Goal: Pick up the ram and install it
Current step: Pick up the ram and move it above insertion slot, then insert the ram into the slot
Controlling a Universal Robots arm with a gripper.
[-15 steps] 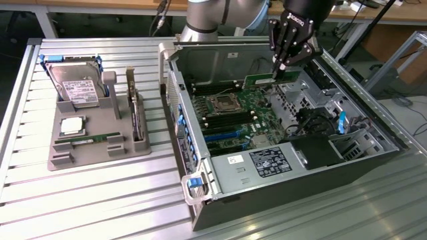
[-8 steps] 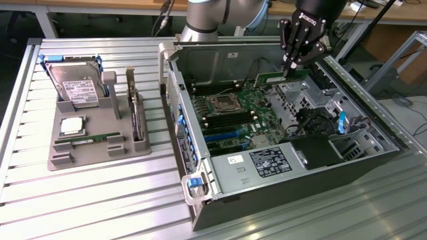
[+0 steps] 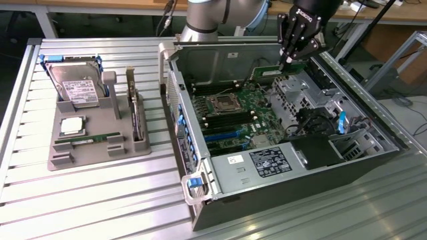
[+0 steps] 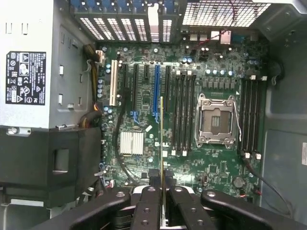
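Ram (image 3: 273, 74) edge-on in the tight grip of the fingers (image 4: 145, 208), above the motherboard (image 4: 192, 124) inside the open computer case (image 3: 300, 197).

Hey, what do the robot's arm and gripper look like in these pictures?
The arm is a thick, rounded silver-grey tube. The gripper is black, with white lettering on its body, and its jointed link fingers have round pivot pins.
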